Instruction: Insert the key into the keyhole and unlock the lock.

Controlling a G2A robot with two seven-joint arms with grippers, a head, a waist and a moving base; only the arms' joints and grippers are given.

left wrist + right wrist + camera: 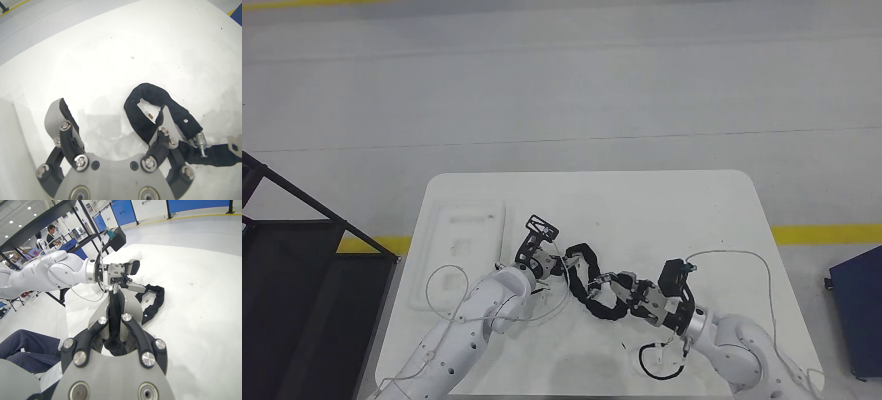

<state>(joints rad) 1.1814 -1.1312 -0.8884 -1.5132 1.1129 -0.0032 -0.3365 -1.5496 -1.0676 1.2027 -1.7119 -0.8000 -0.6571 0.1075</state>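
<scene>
A white table (722,215) with rounded corners is seen, its top marked with a few dark specks. A shallow white tray (467,245) is set on it along the left side, toward the far edge. A chain lock (587,292) sheathed in black fabric is laid in curves toward the near middle, and a small brown scrap (150,115) is enclosed by one of its loops.

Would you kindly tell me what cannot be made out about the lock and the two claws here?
Keyhole: right wrist view, the right claw shut on the lock hides all but a metal tip.
Lock's far end: left wrist view, the left claw covers part with one finger, and the edge cuts the rest.
Key: top view, anything that size by the lock is too small to tell.
</scene>
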